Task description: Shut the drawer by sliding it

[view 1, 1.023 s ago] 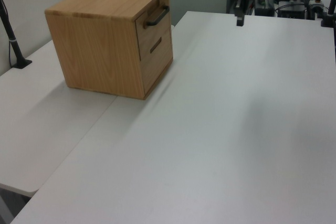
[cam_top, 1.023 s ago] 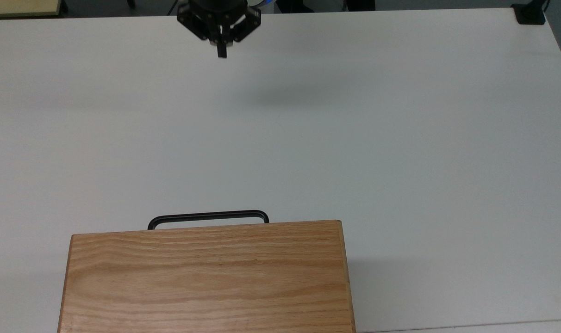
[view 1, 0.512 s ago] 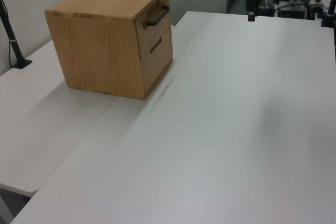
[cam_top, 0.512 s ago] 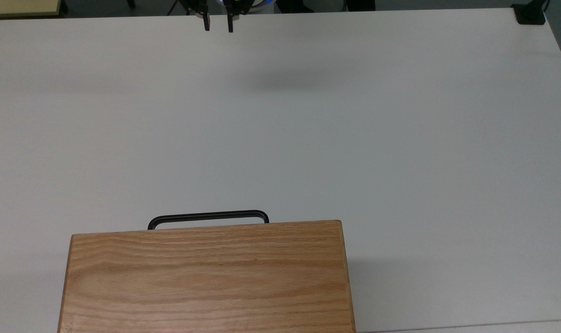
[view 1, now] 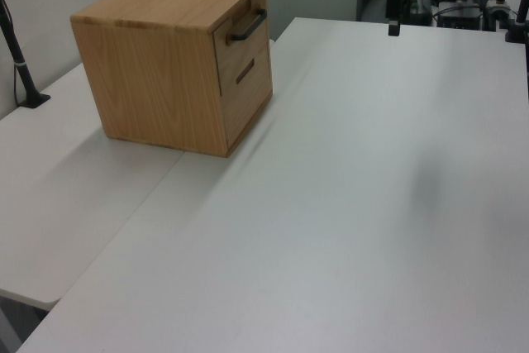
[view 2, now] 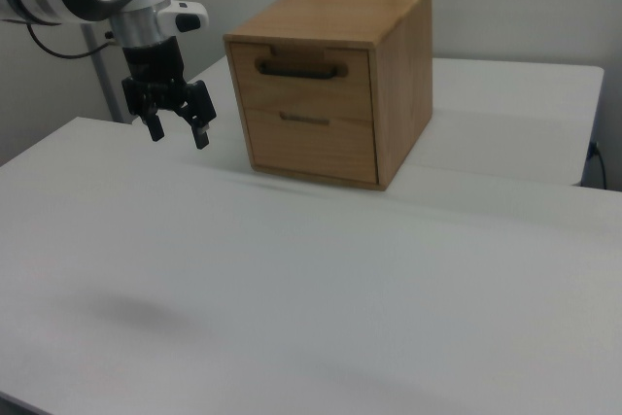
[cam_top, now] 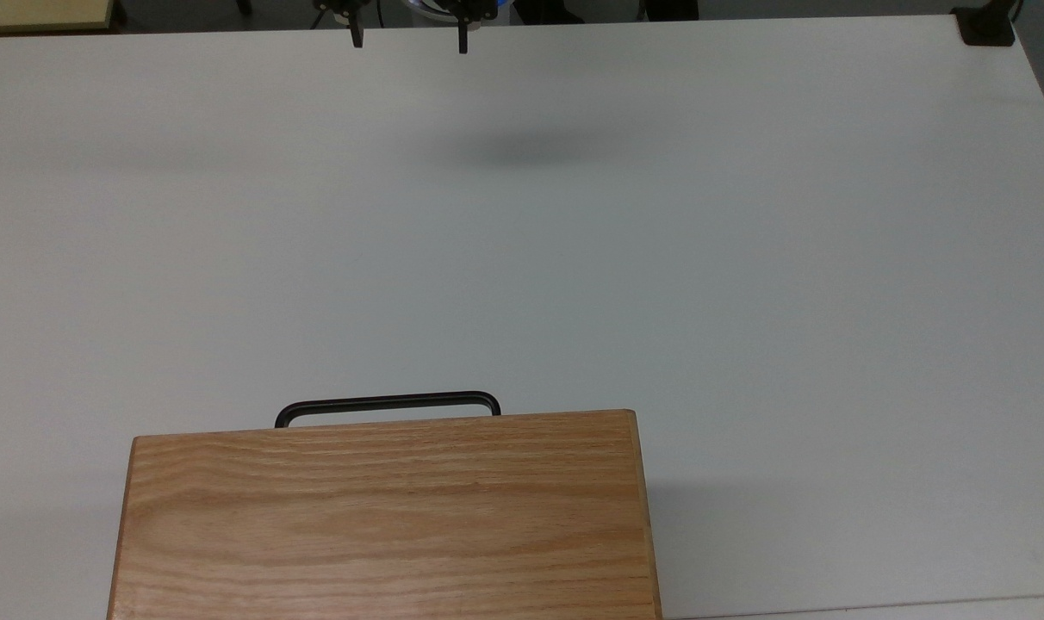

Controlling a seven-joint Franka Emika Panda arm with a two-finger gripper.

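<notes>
Light wood drawer (view 2: 303, 72), top slot of the oak cabinet (view 2: 387, 94), front near flush, black bar handle (cam_top: 388, 406) projecting. Second drawer (view 2: 309, 143) below. Gripper (view 2: 177, 131) hangs above the white counter (cam_top: 660, 258), well apart from the cabinet front; jaws spread wide, holding nothing, bare counter between.

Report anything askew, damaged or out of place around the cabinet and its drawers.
Nothing stands out. The cabinet sits square and upright on the table. The top drawer looks pushed in, handle intact. The hand hangs open, away from it.
</notes>
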